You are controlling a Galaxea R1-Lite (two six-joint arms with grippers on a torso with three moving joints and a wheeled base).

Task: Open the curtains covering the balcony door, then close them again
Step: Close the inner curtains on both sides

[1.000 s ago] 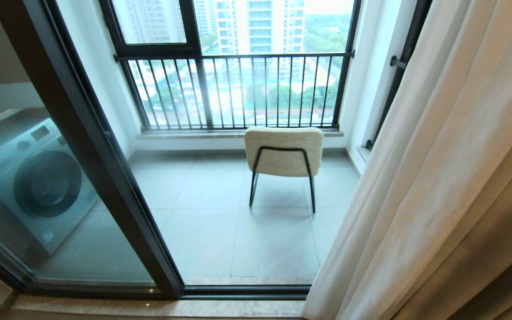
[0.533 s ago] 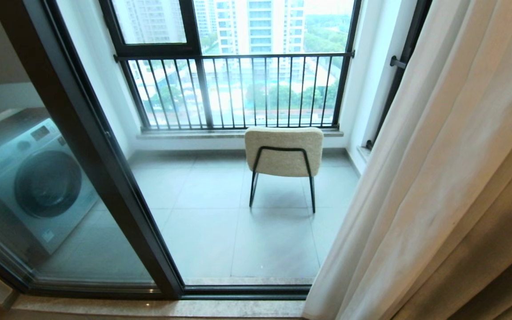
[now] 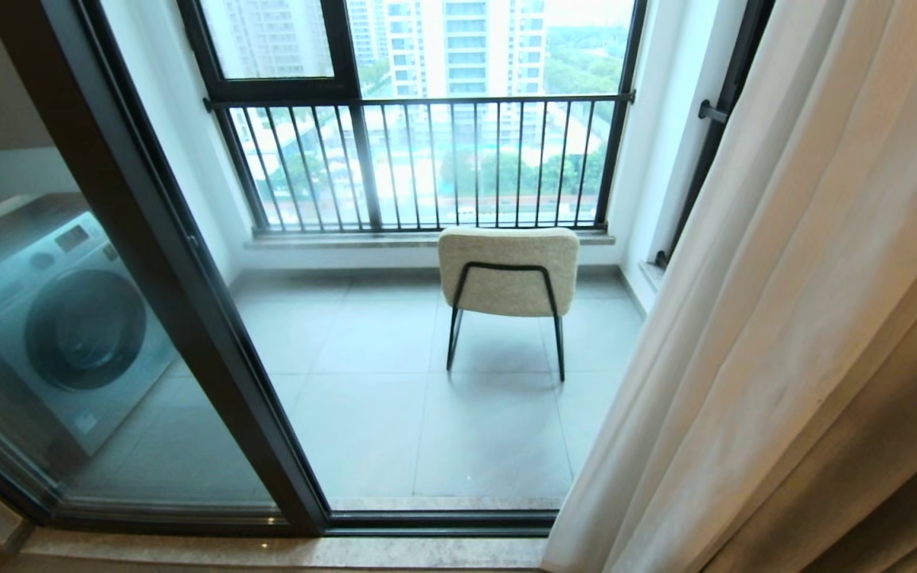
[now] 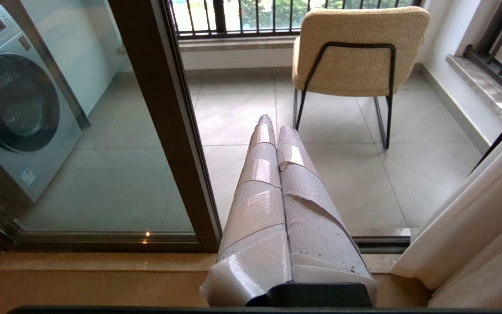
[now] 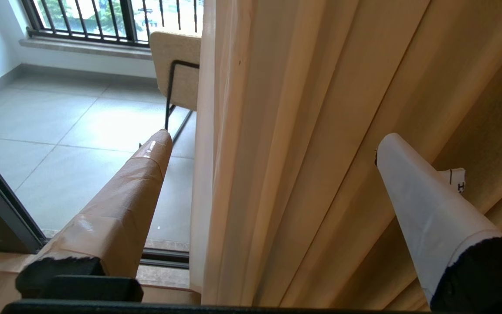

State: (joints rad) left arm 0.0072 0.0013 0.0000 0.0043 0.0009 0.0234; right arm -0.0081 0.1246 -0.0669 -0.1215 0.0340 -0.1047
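The cream curtains (image 3: 793, 318) hang gathered in long folds at the right of the head view, leaving the opening bare. The balcony door (image 3: 188, 302) shows as a thick dark frame with a glass panel to its left. Neither arm appears in the head view. In the right wrist view my right gripper (image 5: 275, 141) is open, its taped fingers (image 5: 146, 174) wide apart, with the curtains' (image 5: 303, 131) folds filling the gap ahead; contact cannot be told. My left gripper (image 4: 276, 123) is shut on nothing, pointing at the balcony floor beside the door frame (image 4: 168, 131).
A beige chair (image 3: 509, 270) on black legs stands on the tiled balcony, before the black-barred railing (image 3: 427, 159). A washing machine (image 3: 60, 318) sits behind the left glass panel. A stone threshold (image 3: 267, 551) and the door track run along the bottom.
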